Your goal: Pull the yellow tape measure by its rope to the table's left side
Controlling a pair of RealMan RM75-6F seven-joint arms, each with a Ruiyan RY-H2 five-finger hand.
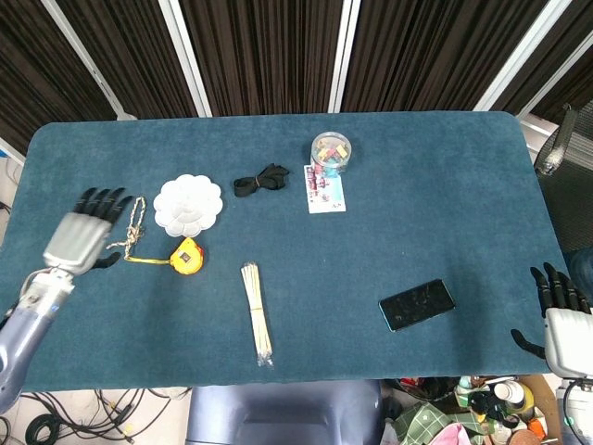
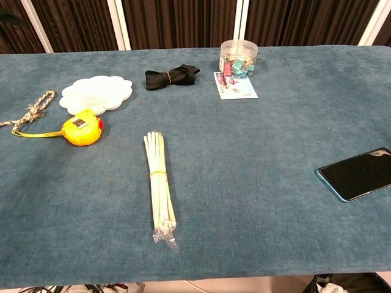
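Note:
The yellow tape measure (image 1: 187, 256) (image 2: 82, 129) sits left of the table's middle, just below a white plate. A short yellow strip of tape runs left from it to a braided rope (image 1: 134, 221) (image 2: 33, 111). The rope lies slack on the cloth, bending up and away from the strip. My left hand (image 1: 82, 236) hovers beside the rope's lower end with fingers spread, and no grip shows. My right hand (image 1: 563, 329) hangs off the table's lower right corner, fingers apart and holding nothing. Neither hand shows in the chest view.
The scalloped white plate (image 1: 188, 204) lies just above the tape measure. A black strap (image 1: 260, 180), a jar of clips (image 1: 331, 151) and a card (image 1: 325, 190) sit at the back. A bundle of sticks (image 1: 257, 311) and a phone (image 1: 417, 304) lie toward the front.

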